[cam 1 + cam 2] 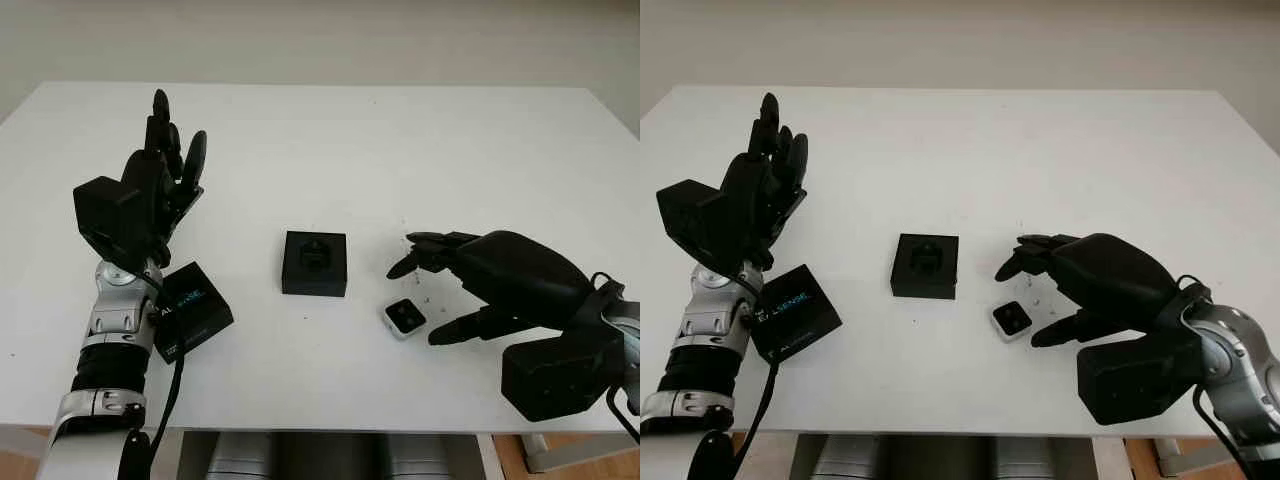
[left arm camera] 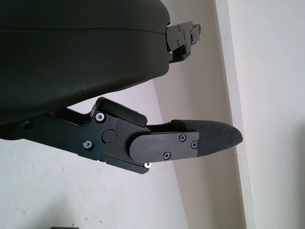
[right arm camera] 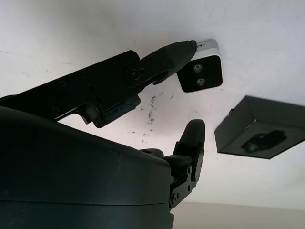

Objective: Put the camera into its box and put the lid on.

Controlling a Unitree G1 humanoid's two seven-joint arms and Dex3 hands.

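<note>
White and bare apart from three small things, the surface [image 1: 420, 140] carries one camera, one box and one lid. The camera [image 1: 405, 318], a small square body with a pale rim and dark face, lies flat toward the front edge, right of the middle, outside the box. The box [image 1: 315, 263] is black and open, with a shaped insert showing inside, and sits near the middle of the surface, just left of the camera and apart from it. The lid [image 1: 192, 310] is black with printed lettering and lies flat near the front left corner, well apart from the box. The right robot hand [image 1: 440, 295] is open and hovers over the camera, one finger [image 3: 174, 53] reaching to the camera's edge in the right wrist view; it grips nothing. The left robot hand [image 1: 165, 165] is open, raised above the left side of the surface behind the lid.
</note>
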